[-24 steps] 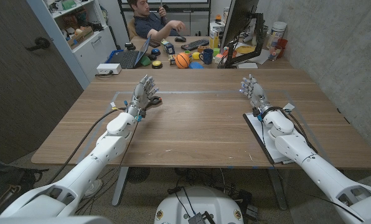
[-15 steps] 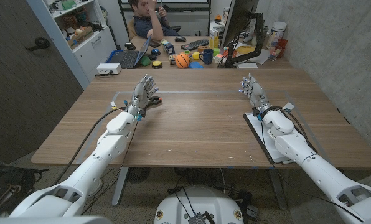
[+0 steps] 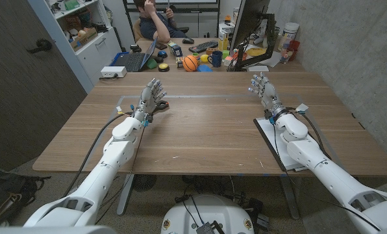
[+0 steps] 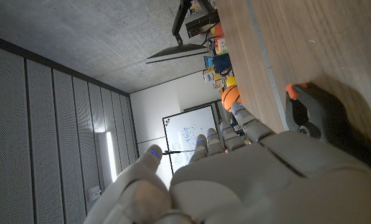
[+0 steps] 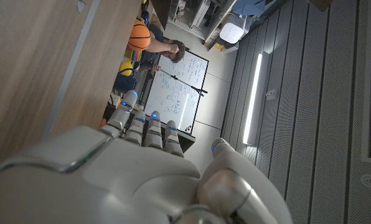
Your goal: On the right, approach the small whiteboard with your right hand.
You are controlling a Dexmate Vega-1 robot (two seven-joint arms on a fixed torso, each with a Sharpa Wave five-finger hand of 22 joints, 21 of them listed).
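R hand (image 3: 263, 91) is raised over the wooden table (image 3: 206, 130) on the robot's right side, fingers apart and reaching up and away from the robot, holding nothing, touching nothing as far as head view shows; right wrist view shows its palm side w/ fingers extended side by side, thumb off to one side. Small flat whiteboard w/ dark frame (image 3: 276, 140) lies on the table near the right edge, mostly under the R forearm; the hand itself sits beyond the board's far end, not over it. Judgement: approach is partly done at best; arm is above the board but hand has overshot it, so what's left is bringing the hand back and down toward the board surface. L hand (image 3: 151, 96) is up on the left side, fingers spread, empty; a dark clamp w/ orange tip (image 4: 310, 112) lies just beside it on the table.
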